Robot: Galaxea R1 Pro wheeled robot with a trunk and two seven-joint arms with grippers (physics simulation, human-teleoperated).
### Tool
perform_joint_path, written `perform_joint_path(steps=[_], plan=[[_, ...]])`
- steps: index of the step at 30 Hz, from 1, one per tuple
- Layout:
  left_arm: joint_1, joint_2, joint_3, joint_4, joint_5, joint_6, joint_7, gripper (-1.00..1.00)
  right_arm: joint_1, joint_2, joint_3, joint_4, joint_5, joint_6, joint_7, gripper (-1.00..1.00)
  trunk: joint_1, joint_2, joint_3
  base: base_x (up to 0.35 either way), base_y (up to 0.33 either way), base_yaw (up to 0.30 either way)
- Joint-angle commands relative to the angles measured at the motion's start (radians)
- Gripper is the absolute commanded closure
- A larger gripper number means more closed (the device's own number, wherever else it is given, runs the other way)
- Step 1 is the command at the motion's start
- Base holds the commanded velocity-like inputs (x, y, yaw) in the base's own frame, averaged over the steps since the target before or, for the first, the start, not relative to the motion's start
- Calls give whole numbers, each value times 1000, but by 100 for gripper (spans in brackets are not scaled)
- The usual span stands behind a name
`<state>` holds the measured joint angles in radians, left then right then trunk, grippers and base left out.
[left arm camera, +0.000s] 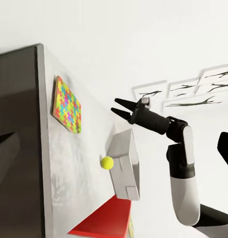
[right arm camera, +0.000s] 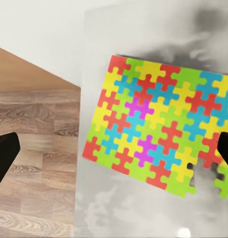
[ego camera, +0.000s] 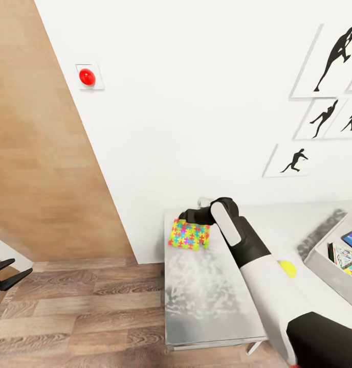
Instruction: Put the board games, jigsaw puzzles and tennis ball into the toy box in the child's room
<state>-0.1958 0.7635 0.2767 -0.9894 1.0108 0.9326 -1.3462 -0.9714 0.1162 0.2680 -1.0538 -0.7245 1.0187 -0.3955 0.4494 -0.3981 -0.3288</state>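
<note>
Jigsaw puzzle lies flat on the light grey bench, near its wall-side end. Right gripper hangs above the puzzle, fingers spread wide, holding nothing. Tennis ball rests on the bench between puzzle and toy box, which holds board games. Left gripper is off the bench over the floor, fingers parted, empty.

Head view looks steeply down over the table; right wrist view sits close above the jigsaw puzzle; left wrist view, farther off, shares both.
</note>
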Motion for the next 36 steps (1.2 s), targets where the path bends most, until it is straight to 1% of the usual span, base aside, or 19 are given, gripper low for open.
perform_joint_path(steps=[1,8,14,16,20,26,30,36], plan=[[-1,0,-1,0,3,10,-1,-100,-6,-3,1,-1,-10,2,-11,-100,1,-2,-2,0,0,7],[-1,0,-1,0,3,9,-1,-100,-33,-33,1,2,-11,5,-14,-100,1,-2,-2,0,0,2],[-1,0,-1,0,4,9,-1,-100,-38,-65,0,8,-13,5,-14,-100,1,-2,-2,0,0,0],[-1,0,-1,0,4,9,-1,-100,-39,-81,0,10,-14,5,-13,-100,1,-2,-2,0,0,0],[-1,0,-1,0,4,9,-1,-100,-38,-87,0,11,-14,5,-13,-100,1,-2,-2,0,0,0],[-1,0,-1,0,4,9,-1,-100,-38,-89,0,26,-14,0,-13,-100,1,-2,-4,0,0,0],[-1,0,-1,0,4,9,-1,-100,-38,-90,0,52,-14,-5,-13,-100,1,-2,-9,0,0,0],[-1,0,-1,0,4,9,-1,-100,-38,-90,0,63,-13,-7,-13,-100,1,-2,-19,0,0,0]])
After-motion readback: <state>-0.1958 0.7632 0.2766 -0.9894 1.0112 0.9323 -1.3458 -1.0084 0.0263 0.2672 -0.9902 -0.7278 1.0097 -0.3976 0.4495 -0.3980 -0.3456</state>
